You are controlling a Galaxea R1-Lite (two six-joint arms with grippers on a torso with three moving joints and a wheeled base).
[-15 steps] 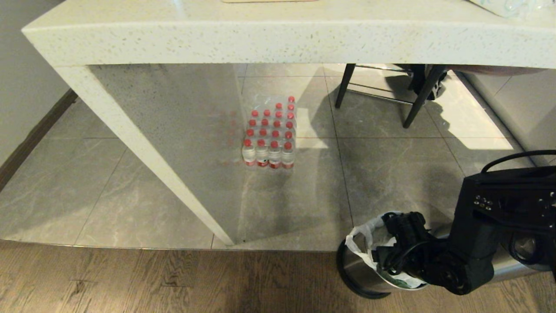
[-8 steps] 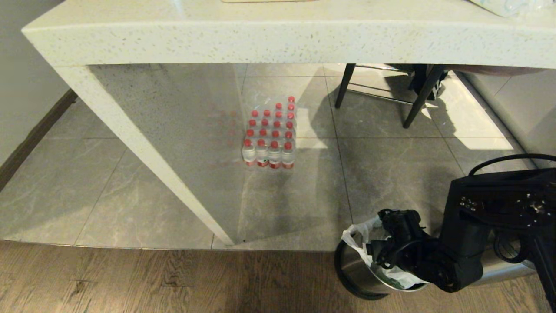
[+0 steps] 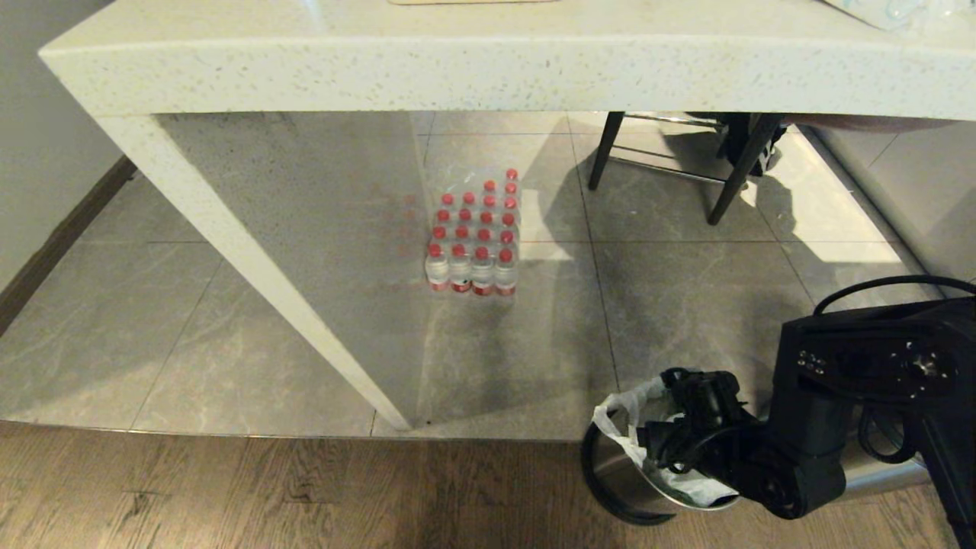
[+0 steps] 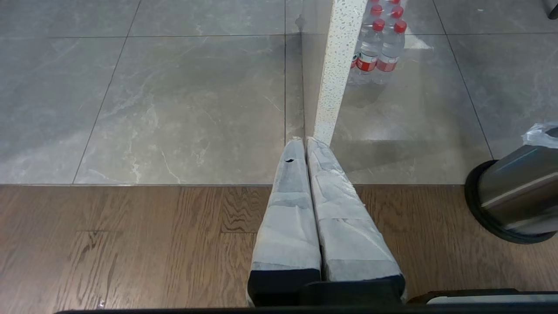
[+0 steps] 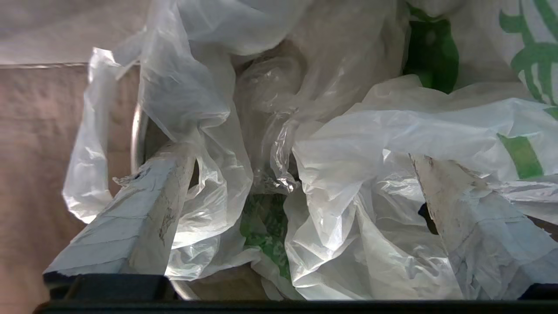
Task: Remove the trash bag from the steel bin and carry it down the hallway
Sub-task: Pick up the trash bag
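So my right gripper [image 5: 301, 183] is spread wide inside the bin [image 3: 621, 476], fingers [image 5: 139, 209] straddling the bag [image 5: 370, 144] to bunch loose plastic. Left gripper [image 4: 307, 144] hangs pinched shut, well apart from the bin.

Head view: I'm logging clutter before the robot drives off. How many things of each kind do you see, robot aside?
Steel bin: 1
Trash bag: 1
Pack of red-capped bottles: 1
Stone table: 1
Black-legged seat: 1
Total: 5
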